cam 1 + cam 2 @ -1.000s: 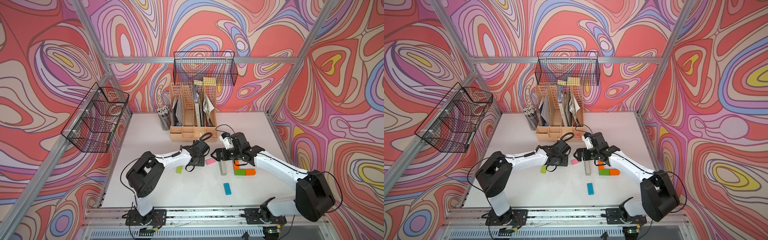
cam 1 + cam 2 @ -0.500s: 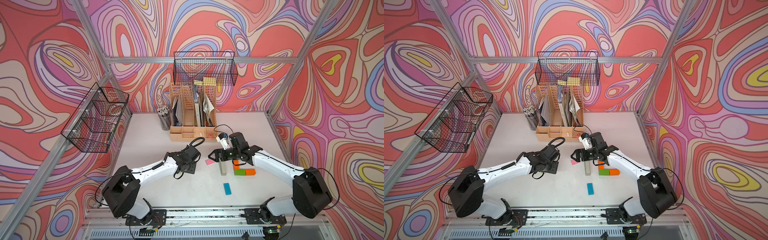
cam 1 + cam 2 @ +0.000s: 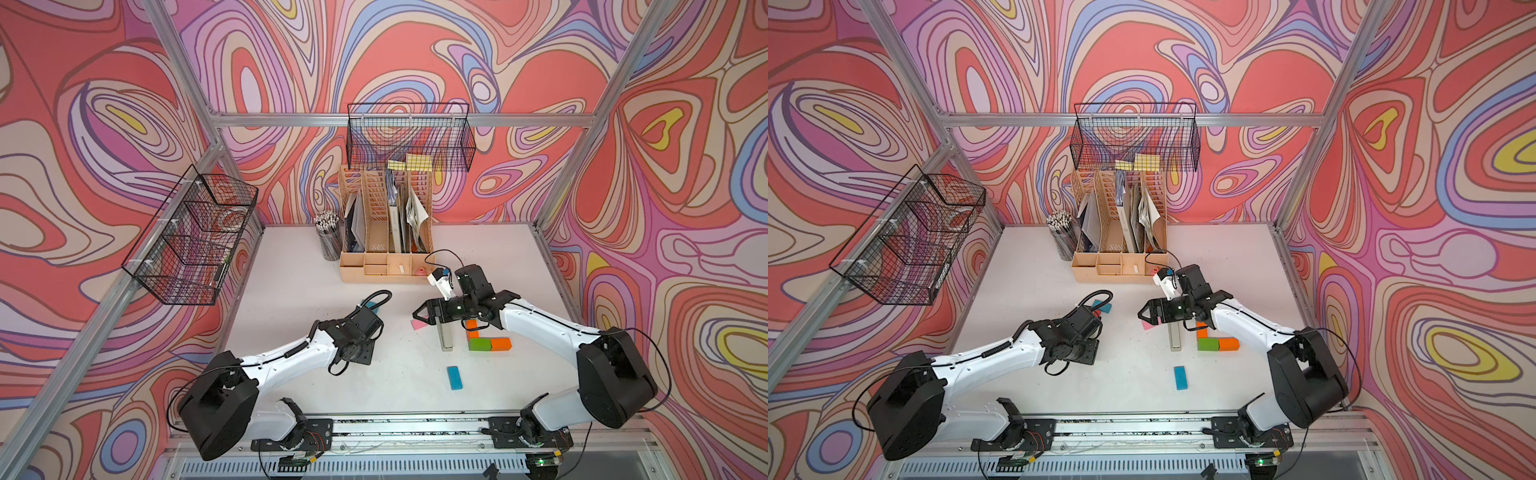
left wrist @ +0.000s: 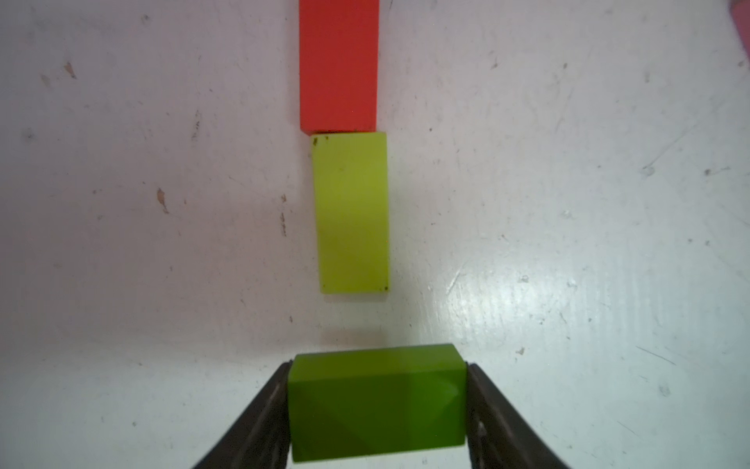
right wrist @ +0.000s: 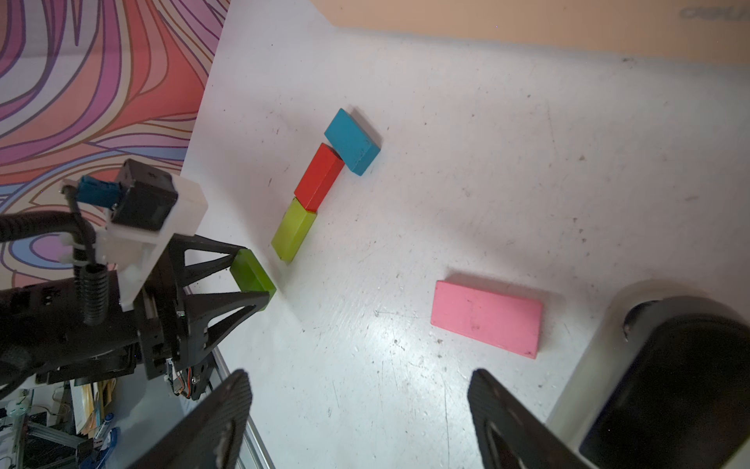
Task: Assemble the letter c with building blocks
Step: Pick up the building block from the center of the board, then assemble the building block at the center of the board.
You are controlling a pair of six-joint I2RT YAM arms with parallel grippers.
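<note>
"Left wrist view first: our left gripper (image 4: 377, 365) pinches the green block (image 4: 377, 406) by its short ends. It holds it crosswise, just short of the lime block (image 4: 352, 211), which butts against the red block (image 4: 339, 65). A gap shows between green and lime."

"Agreed. We can't tell whether green touches the table (image 4: 162, 243). To us these look like small, stiff, light bricks with smooth faces. A square pinch on flat sides should hold, but an off-centre one might let the brick twist."

"Right wrist view: our right gripper (image 5: 359, 385) stands spread and empty. The pink block (image 5: 487, 318) lies flat ahead of it, and the stapler (image 5: 669, 385) is just beside one finger. The blue block (image 5: 352, 141) sits askew at red's far end."

"So we read blue, red and lime as the letter c (image 5: 308, 203) in progress, with green as its missing arm. Pink lies low, so we'd take it across its long edges, fingers right down at the table."

"In both top views an orange-green-orange corner (image 3: 478, 344) lies well apart from that row, near the right arm. A second blue block (image 3: 454, 377) lies loose nearer the arms' bases."
</note>
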